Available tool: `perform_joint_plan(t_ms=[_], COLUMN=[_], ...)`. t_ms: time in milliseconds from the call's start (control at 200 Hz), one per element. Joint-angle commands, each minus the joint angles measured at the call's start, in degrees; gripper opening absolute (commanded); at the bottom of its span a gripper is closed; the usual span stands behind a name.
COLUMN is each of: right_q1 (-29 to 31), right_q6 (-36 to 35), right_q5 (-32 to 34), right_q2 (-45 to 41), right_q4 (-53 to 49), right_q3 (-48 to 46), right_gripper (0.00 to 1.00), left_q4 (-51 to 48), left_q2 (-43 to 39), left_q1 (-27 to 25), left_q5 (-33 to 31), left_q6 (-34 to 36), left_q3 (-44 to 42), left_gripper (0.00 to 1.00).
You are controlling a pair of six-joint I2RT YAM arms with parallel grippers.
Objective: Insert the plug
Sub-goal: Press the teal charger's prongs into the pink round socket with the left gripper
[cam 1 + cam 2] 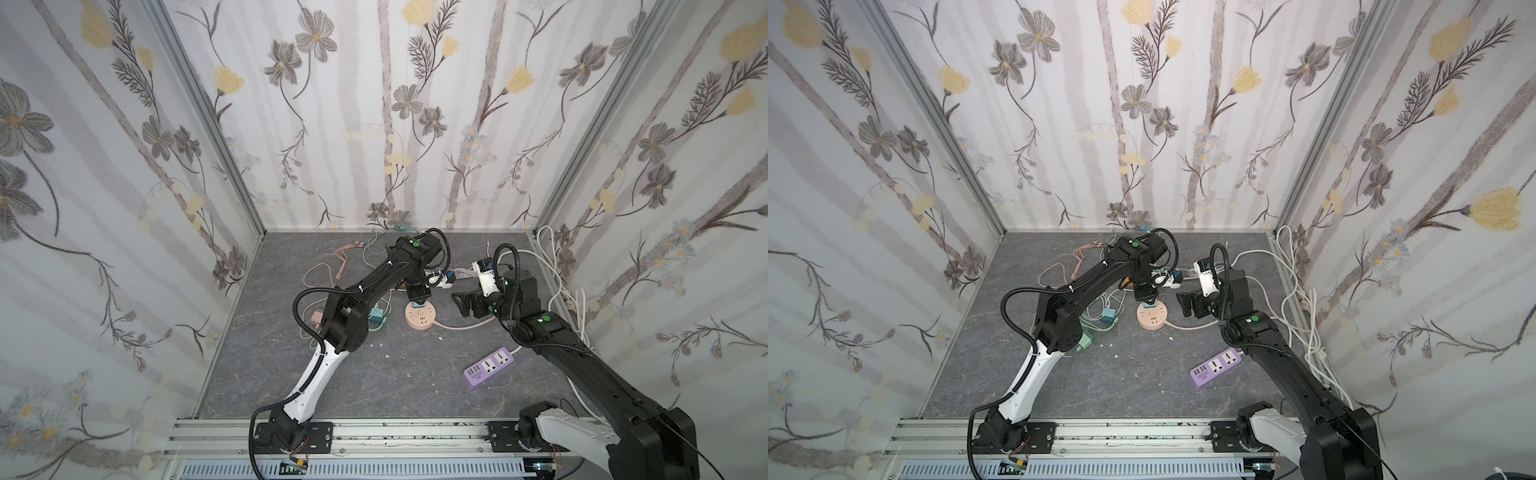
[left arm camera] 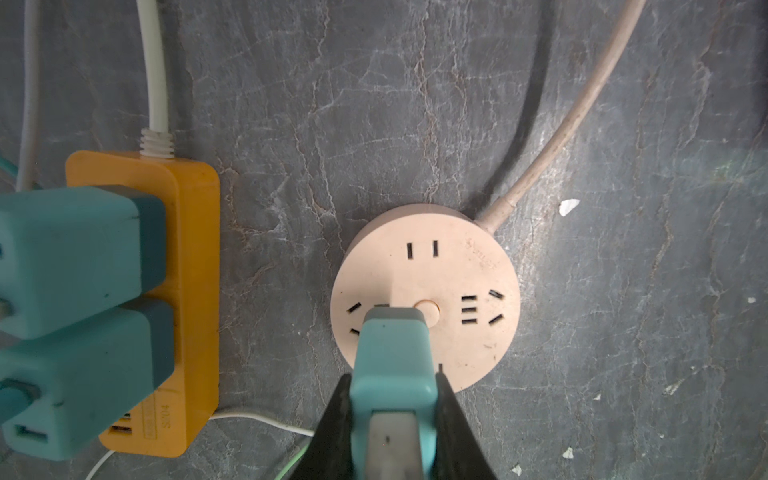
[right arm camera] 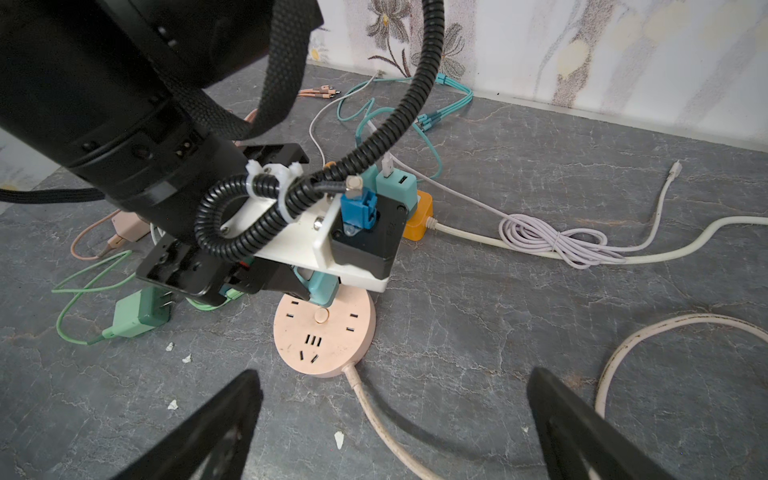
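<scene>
Grey, stone-veined surface (image 1: 374, 382) carries everything, and I have both arms leaning in over its middle. My left arm (image 1: 374, 280) reaches furthest and points straight down; I judge that to be so the plug meets the socket face squarely. My right arm (image 1: 582, 357) waits just beside it. Its jaws are spread wide and empty above the surface on the cord side of the socket, well placed, I'd say, to pin the socket down if it slides.

Off to the near right lies a purple power strip (image 1: 488, 368), well apart and out of the job. An orange power strip (image 2: 195, 232) sits near the target with two teal adapters (image 2: 75, 257) already seated in it.

My target is the pink round socket (image 2: 457, 270), lying flat, its pale cord (image 2: 582, 116) trailing away from the rim.

Clamped across its flat sides in the left jaws is the teal plug (image 2: 392, 357). It stands upright, nose down on the socket face, beside the centre button (image 2: 428, 309). Its body hides the prongs, so I cannot tell how deep they sit. I take this to be the seating step: a straight push down is wanted, and any tilt risks jamming or tipping the light socket.
</scene>
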Motion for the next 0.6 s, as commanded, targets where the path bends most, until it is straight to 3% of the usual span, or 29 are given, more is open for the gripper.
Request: perform_joint_plan(t_ms=[0,595], right_q1=[0.0,0.0], right_q6=[0.3,0.2], right_q5=[0.7,1.3], right_q2=[-0.3,-0.4], right_q4=[0.4,0.2], right_q3=[0.2,-0.2], right_gripper=[0.99,0.99], left_q4=[1.0,-1.1], left_q2=[0.3,-0.1], left_q1=[0.2,1.0], left_q5=[-0.5,3.3], left_q6=[1.2,2.9], left_q3=[0.3,-1.2], left_gripper=[0.0,0.0])
